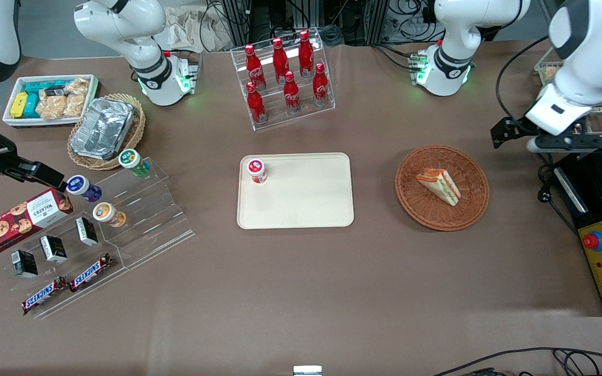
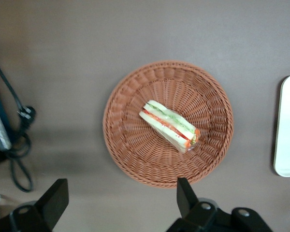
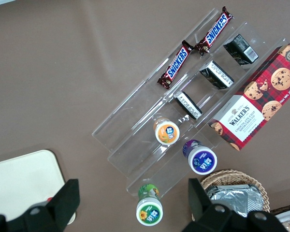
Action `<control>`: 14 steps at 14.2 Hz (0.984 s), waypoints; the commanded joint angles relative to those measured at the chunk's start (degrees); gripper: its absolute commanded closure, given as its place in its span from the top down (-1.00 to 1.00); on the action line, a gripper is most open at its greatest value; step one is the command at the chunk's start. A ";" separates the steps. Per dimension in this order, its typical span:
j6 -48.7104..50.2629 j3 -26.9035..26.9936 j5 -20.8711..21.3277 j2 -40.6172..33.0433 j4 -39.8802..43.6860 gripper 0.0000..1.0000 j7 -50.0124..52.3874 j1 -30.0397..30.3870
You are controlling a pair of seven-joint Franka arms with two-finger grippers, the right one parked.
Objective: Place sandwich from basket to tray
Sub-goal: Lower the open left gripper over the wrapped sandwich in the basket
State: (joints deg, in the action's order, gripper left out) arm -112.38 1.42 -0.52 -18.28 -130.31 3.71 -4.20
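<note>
Brown cloth covers the table (image 1: 301,292) (cables trail along its edges). Sandwich (image 2: 169,125) lies in the basket (image 2: 130,145), beside the tray (image 1: 301,209). Above the basket hangs the gripper (image 2: 121,200), fingers spread wide, holding nothing.

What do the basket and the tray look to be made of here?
The basket looks like woven wicker, reddish-brown, with ribbed strands circling its rim. The tray looks like smooth matte cream plastic, with rounded corners and a low moulded rim. The gripper hangs open above the basket, which holds the sandwich.
</note>
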 commanded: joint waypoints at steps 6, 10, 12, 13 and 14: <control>-18.82 -2.20 -3.70 0.60 -13.91 0.99 22.27 -0.72; -24.45 -4.31 -2.91 6.31 -14.19 0.99 35.03 -0.72; -27.27 -5.10 -2.91 9.22 -14.19 0.99 40.73 -0.81; -28.50 -5.37 -2.91 10.27 -14.19 0.99 42.59 -0.89; -29.38 -5.46 -2.91 10.89 -14.27 0.98 44.00 -0.98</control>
State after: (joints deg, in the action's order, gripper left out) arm -139.64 -3.86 -3.84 -9.23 -144.92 43.26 -4.48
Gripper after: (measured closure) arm 0.004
